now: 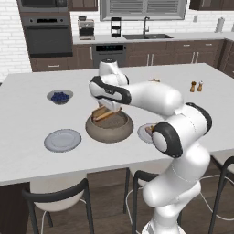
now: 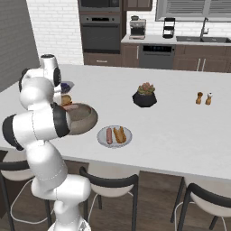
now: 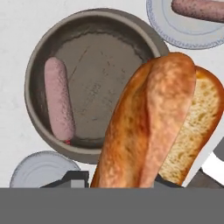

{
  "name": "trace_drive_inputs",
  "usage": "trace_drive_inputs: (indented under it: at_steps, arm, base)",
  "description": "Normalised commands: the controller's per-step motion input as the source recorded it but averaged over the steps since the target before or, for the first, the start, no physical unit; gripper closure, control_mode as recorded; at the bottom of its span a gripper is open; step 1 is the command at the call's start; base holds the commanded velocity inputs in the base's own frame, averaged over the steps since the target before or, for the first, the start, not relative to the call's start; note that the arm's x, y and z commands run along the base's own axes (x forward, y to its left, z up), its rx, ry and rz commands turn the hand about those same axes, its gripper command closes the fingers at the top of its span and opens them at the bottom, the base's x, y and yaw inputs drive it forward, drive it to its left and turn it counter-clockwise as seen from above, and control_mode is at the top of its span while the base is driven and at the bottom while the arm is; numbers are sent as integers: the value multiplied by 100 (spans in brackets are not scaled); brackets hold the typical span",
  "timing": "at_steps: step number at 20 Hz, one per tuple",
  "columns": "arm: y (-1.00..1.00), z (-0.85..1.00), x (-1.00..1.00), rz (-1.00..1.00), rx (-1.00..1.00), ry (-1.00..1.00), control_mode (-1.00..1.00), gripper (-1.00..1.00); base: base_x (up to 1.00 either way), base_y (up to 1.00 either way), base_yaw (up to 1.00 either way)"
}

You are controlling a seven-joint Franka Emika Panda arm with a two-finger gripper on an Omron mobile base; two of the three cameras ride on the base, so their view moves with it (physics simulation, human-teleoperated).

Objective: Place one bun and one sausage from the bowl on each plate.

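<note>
Currently the jaws hold the bun (image 3: 153, 127) above the bowl (image 3: 39, 65): light, soft, crushable; grip its middle gently. Sausage (image 3: 59, 98) inside the bowl: slippery.

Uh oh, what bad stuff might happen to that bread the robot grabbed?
1. The end effector seems to hold the bun by one end, so it might tip or slip back into the bowl.
2. The long bun hangs just above the bowl's rim in the left base view and might bump it.
3. It should go to the empty plate, not the plate already holding a bun and sausage.
</note>
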Motion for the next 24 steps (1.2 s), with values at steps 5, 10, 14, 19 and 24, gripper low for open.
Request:
trace_drive_inputs:
  at_steps: [5,10,14,19,24]
  arm:
    - [78,-4,-48,14,1,0,-100,100]
    - [83,0,-21,19,0,0,-100,100]
    - [83,-12,-2,23,0,0,-100,100]
    - [66,-24,0,20,0,0,-100,100]
    - [41,-18,3,5,-3,0,-100,100]
  base:
    - [0,0,0]
    - [0,0,0]
    - [0,0,0]
    - [0,0,0]
    - [0,0,0]
